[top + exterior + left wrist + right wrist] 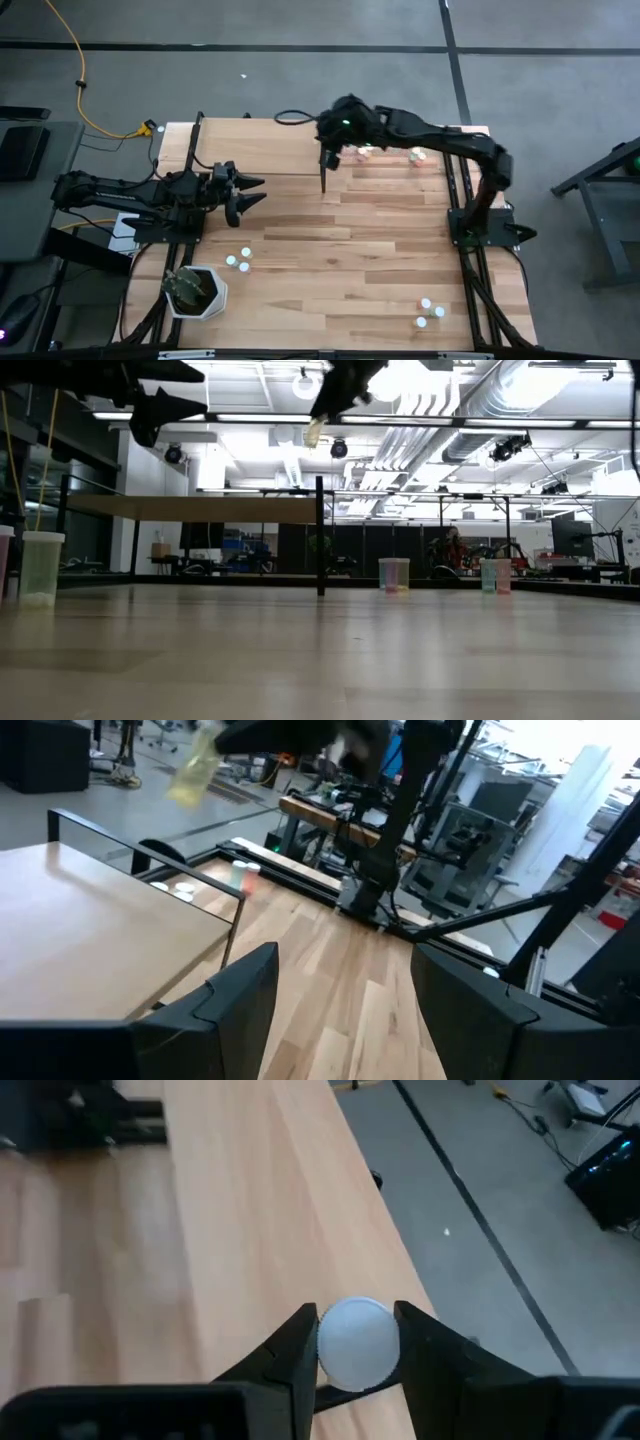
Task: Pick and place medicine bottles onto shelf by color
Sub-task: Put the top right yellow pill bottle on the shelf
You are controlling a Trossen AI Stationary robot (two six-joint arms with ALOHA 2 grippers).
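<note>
The left gripper [252, 193] hangs over the striped light-wood plank surface [350, 270] just off the near left edge of the flat, plain light-wood shelf with black metal posts [260, 147]; its two dark fingers [245, 995] are spread wide with nothing between them. In front of the shelf's left half, a white pot with a green plant [196, 290] stands at the surface's edge, and three small white-capped medicine bottles [238, 261] sit close to it. The right gripper [355, 1342] hovers above the shelf near its right end, its fingers [300, 1355] pinched on a yellowish bottle with a round white cap [357, 1342], lifted clear of the board. Beyond the shelf's right end, more small bottles [385, 153] stand in two clusters. Three others [430, 312] stand far from the shelf, at the surface's near right corner.
</note>
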